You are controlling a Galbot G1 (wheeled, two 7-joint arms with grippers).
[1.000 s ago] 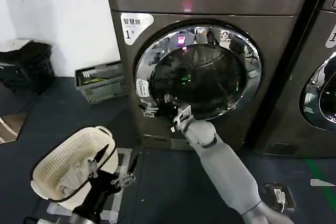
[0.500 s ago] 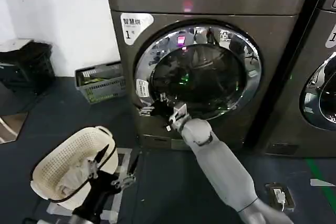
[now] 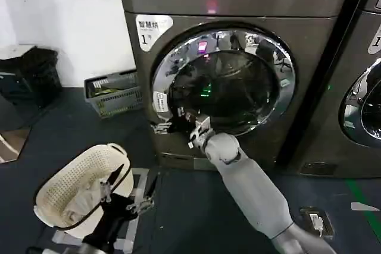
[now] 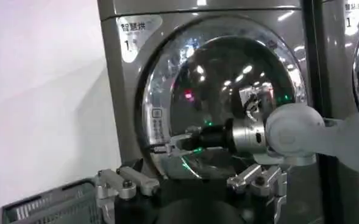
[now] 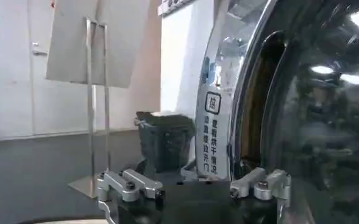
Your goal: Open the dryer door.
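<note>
cream laundry basket (image 3: pixel 74 188), grey crate (image 3: pixel 113 92)

Looks like a shared laundry room or laundromat. Two grey-brown front-loading machines (image 3: pixel 238 75) side by side against a white wall (image 3: pixel 65 22), each with a chrome-ringed round door (image 3: pixel 223 81) and a white numbered sticker (image 3: pixel 153 30), the near one marked "1". Dark floor (image 3: pixel 77 129) marked with tape. A cream laundry basket (image 3: pixel 80 185) on the floor, a grey plastic crate (image 3: pixel 116 92) by the wall, and a black bin (image 3: pixel 36 72) in the corner.
</note>
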